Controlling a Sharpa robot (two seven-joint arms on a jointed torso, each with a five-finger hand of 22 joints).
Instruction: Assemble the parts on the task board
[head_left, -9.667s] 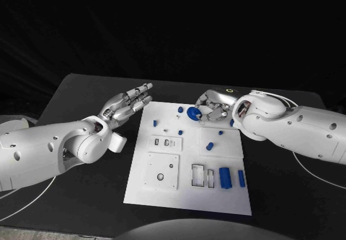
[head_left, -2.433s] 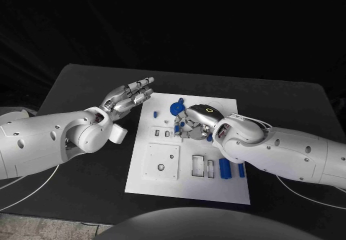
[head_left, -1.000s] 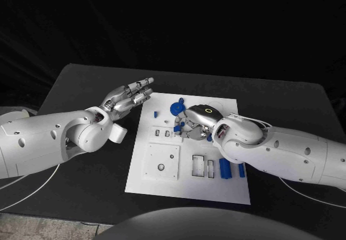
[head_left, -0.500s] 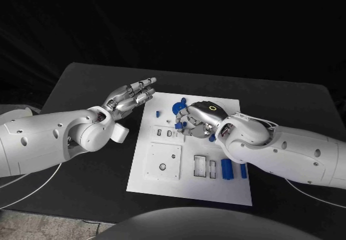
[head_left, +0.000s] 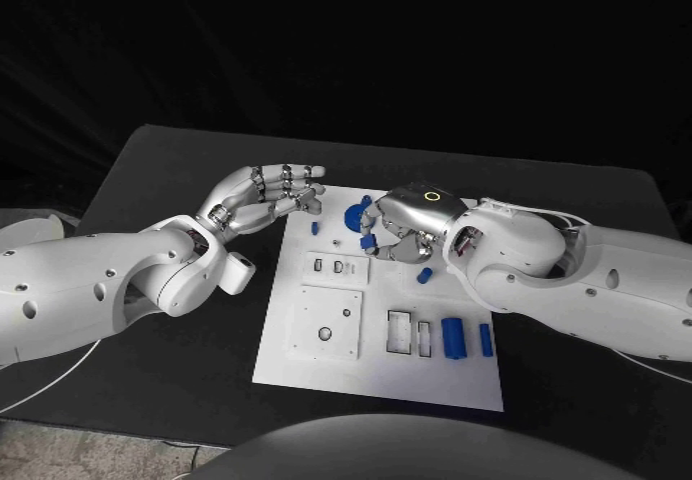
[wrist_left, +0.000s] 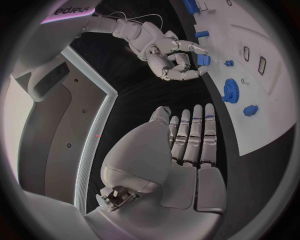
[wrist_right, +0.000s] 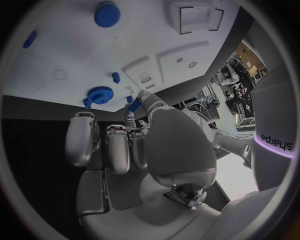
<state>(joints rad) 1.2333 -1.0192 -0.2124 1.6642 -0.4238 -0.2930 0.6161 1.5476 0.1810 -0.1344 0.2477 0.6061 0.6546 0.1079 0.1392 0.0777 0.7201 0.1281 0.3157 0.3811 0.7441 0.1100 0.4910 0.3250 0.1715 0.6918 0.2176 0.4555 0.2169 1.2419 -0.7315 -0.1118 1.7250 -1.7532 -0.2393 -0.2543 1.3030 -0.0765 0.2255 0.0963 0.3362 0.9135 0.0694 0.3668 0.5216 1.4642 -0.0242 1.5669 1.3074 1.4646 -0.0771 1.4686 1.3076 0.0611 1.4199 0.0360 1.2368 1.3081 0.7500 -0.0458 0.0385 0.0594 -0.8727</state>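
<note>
- I see the right hand (head_left: 408, 222) pinching a small blue part (head_left: 369, 241) over the task board (head_left: 378, 375), 5 o'clock of the blue gear (head_left: 353, 216).
- Left hand (head_left: 267, 200) hovers at the board's 10 o'clock corner, fingers apart, empty.

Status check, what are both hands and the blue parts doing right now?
Left hand open, hovering at white task board far corner. Right hand pinches small blue block above board. Round blue gear lies alongside. Nothing blocking.

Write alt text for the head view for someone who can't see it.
The right hand pinches a small blue part above the far end of the white task board, beside a blue gear. The left hand hovers at the board's far left corner, holding nothing. More blue parts lie on the board.
</note>
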